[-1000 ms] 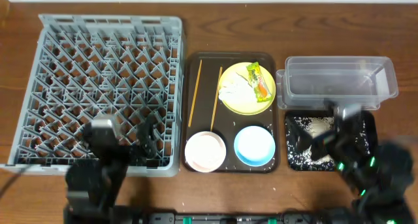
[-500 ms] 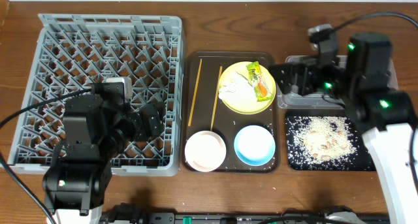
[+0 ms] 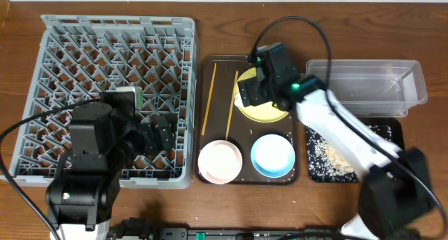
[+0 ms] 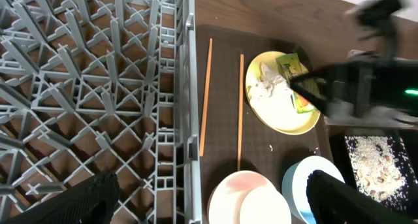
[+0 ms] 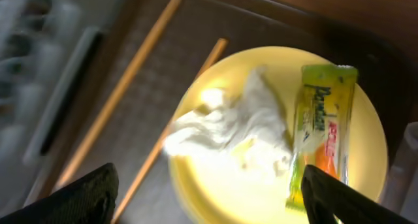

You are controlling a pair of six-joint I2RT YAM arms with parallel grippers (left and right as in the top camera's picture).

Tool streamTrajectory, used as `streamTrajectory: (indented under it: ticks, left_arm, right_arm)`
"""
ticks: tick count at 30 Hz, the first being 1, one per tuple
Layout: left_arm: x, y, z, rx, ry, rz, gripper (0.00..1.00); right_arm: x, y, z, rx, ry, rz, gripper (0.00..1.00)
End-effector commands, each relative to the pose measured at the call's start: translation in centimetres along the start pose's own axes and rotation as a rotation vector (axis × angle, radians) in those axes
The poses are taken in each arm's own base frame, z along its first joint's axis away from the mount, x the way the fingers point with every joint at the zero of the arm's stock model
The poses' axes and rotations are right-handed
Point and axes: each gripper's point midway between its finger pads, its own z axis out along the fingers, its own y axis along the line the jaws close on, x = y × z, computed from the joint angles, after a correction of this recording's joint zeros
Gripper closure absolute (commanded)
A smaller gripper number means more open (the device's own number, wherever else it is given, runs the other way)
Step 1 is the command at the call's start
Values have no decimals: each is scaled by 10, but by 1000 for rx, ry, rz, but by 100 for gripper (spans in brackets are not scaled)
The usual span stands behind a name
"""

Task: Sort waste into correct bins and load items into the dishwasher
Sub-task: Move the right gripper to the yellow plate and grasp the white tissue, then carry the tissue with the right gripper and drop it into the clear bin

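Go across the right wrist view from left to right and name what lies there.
left chopstick → second chopstick → crumpled white tissue → snack wrapper

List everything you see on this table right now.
dish rack: one, grey, table's left
serving tray: one, brown, centre
chopsticks: two, wooden, tray's left side
plate: one, yellow, tray's far right
tissue: one, white, on plate
snack wrapper: one, yellow-green and orange, on plate
pinkish bowl: one, tray's near left
blue bowl: one, light, tray's near right
tub: one, clear, far right
black tray: one, crumb-speckled, near right
left gripper: black, open, over rack
right gripper: black, open, over plate
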Motion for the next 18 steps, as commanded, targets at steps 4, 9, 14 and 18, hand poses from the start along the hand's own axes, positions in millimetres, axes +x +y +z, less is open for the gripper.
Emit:
streamTrajectory:
  ticks: [4, 9, 14, 18]
  left_arm:
    - [-7, -5, -5, 15, -20, 10, 7]
    - [-7, -5, -5, 15, -20, 10, 7]
    - [-7, -5, -5, 15, -20, 10, 7]
    - [-7, -5, -5, 15, -20, 10, 7]
  right_arm:
    - [13, -17, 60, 85, 39, 23, 25]
    - [39, -23, 90, 103, 118, 22, 43]
    - [31, -23, 79, 98, 98, 90, 99]
    - [-5, -20, 35, 37, -6, 124, 99]
